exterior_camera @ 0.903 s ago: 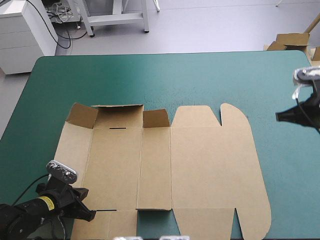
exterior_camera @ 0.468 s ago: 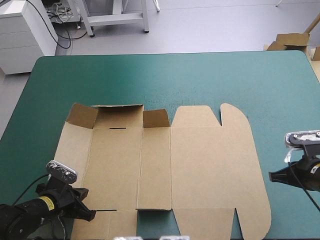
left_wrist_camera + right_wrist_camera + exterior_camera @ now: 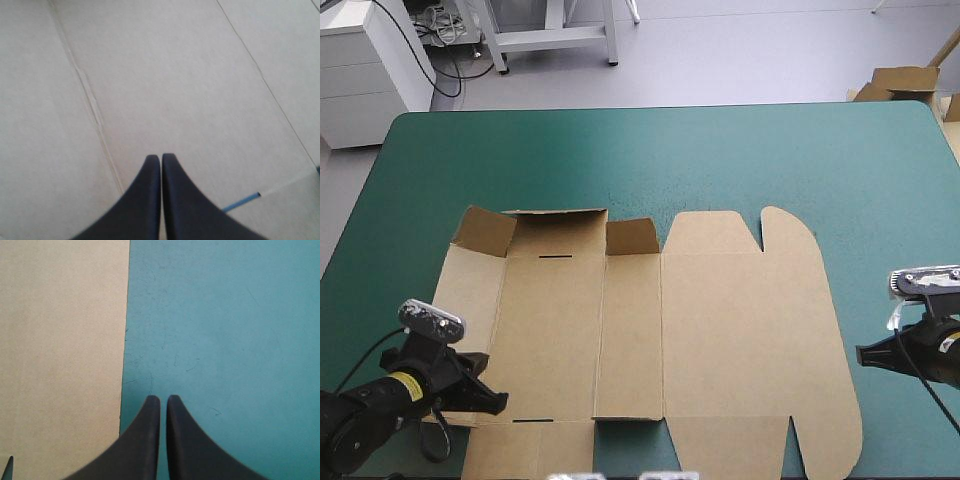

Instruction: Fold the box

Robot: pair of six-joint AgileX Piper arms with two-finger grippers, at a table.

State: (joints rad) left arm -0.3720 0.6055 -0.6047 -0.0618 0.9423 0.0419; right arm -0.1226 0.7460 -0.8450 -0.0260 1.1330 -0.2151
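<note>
The box [image 3: 720, 330], a cut sheet of brown board, lies mostly flat at lower centre of the teal-green table cover [image 3: 620, 160], with only its far flaps [image 3: 485, 230] raised at upper left. Both grippers are closed and empty. The left gripper [image 3: 498, 400] is over the sheet's left panel [image 3: 460, 300] at lower left, and the right gripper [image 3: 862, 352] is just off its right edge. Folding seems barely begun; the next move calls for lifting a side panel into a wall.

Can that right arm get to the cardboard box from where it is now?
Probably yes. The right gripper sits just off the box's right edge, only bare cover between them; its shut fingers would need to open.
</note>
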